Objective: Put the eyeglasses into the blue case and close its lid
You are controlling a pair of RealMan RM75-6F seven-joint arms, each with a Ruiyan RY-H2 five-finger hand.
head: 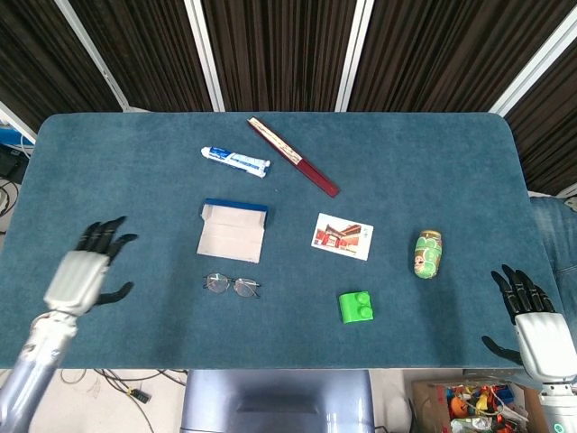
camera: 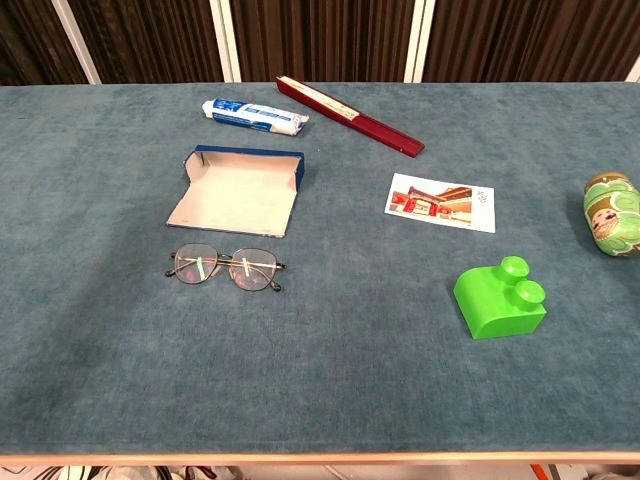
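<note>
Teal felt table (head: 433, 162) filling both views, dark slatted curtain behind. Largest of the task things: blue case (head: 233, 231), lying open left of centre, pale lining showing, lid flap folded down toward 6 o'clock. Just beside that flap at 6 o'clock, apart from it: eyeglasses (head: 232, 286), flat on the felt with lenses up. Nothing yet inside the case, lid not yet shut, so by the look of it no part of the task done; left to do: reach, lift the glasses, set them in the case, fold the lid over. Left hand (head: 87, 271) over the table at 9 o'clock from the eyeglasses, well apart from them, fingers spread and holding nothing. Right hand (head: 529, 311) at the table's edge toward 4 o'clock of the scene, fingers likewise apart, empty. Neither hand visible in the chest view. Other items, by size: long dark red folded fan (head: 293, 169) at 1 o'clock from the case; toothpaste tube (head: 235, 161) at 12 o'clock from the case; printed card (head: 343, 236) at 3 o'clock from it; green block (head: 357, 307) with two studs at 6 o'clock from the card; small green painted doll (head: 427, 254) lying on its side, further toward 3 o'clock.
</note>
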